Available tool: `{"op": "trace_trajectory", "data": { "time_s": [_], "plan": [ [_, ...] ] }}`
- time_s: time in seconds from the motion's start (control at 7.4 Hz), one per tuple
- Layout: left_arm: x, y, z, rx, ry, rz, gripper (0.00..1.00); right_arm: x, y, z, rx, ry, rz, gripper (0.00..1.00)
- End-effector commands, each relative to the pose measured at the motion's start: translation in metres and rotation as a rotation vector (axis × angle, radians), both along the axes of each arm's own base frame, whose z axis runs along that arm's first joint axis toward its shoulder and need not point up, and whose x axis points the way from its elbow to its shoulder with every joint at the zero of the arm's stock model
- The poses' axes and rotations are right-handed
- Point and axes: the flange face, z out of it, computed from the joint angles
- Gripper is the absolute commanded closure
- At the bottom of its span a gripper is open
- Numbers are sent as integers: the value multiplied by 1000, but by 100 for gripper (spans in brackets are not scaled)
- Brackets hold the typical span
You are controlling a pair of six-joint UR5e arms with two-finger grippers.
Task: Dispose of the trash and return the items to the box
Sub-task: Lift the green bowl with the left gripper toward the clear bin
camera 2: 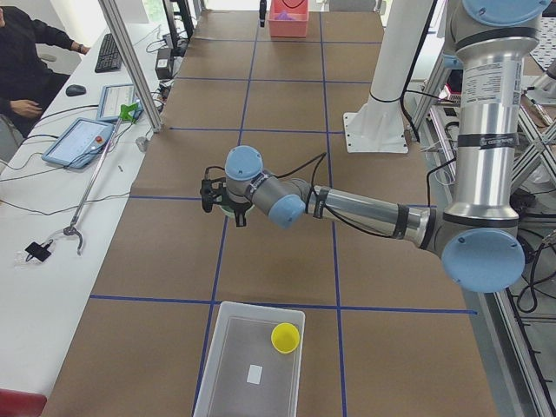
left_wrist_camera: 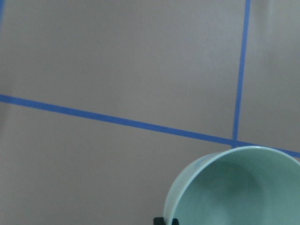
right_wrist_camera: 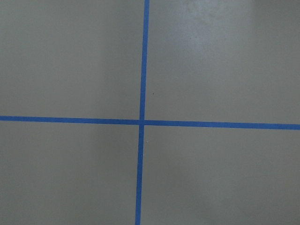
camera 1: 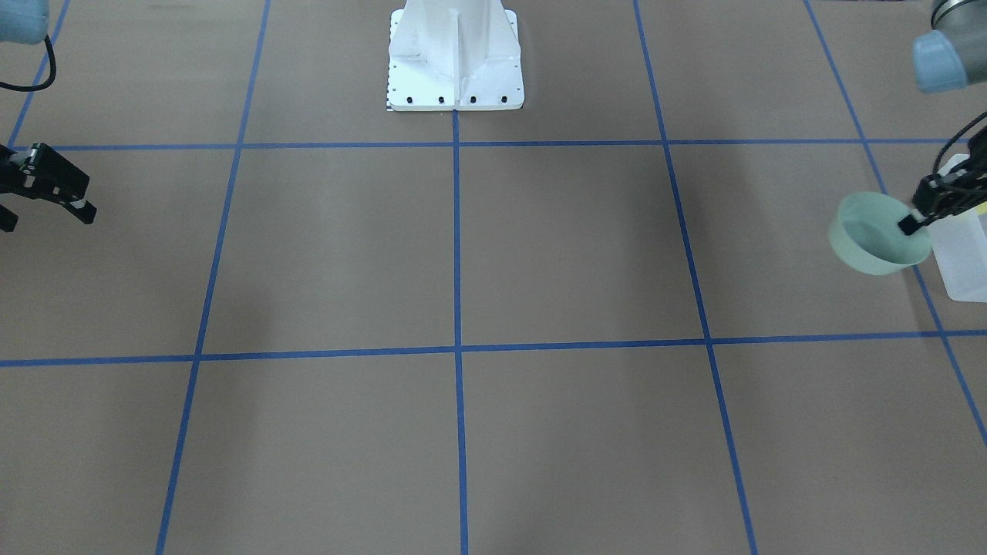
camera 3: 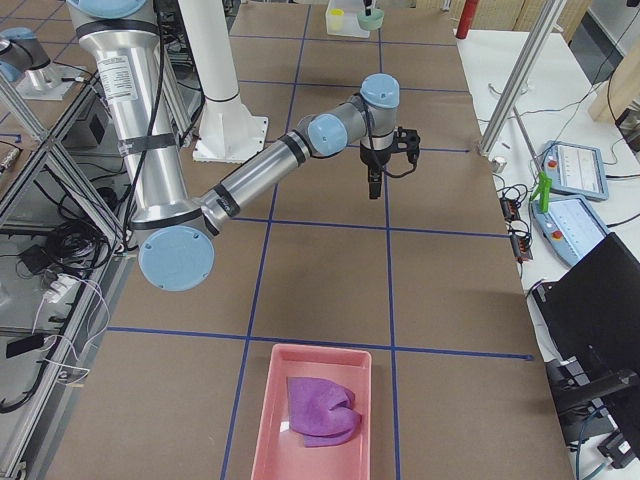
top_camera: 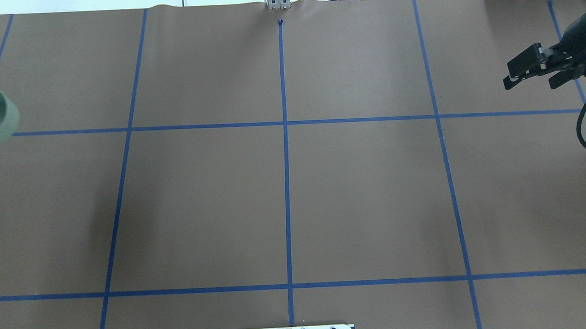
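At the table's left end, the left gripper pinches the rim of the mint-green bowl — tilted, and apart from the box, which has the yellow cup inside. Well away on the right, the right gripper hangs above the table — fingers spread.

The cup sits in the box at the table's end on the robot's left, the bowl hangs in the left gripper near that box, and the cloth lies in the tray at the other end.
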Motion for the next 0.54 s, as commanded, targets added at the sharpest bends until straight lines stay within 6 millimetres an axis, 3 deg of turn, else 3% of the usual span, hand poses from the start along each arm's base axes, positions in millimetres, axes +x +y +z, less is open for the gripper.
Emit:
{"op": "trace_trajectory", "data": {
  "time_s": [0.0,0.14,0.27,0.41],
  "plan": [
    [-109,43,60,103,-133,17,100,-12,3,-1,0,3,-9,0],
    [-141,62,95,118,-182,50,100,-11,3,0,-1,5,-8,0],
    [-151,84,143,110,-197,98,100,-11,3,3,-8,8,-8,0],
    [-157,93,182,73,-198,119,100,-12,2,4,-11,9,-8,0]
  ]
}}
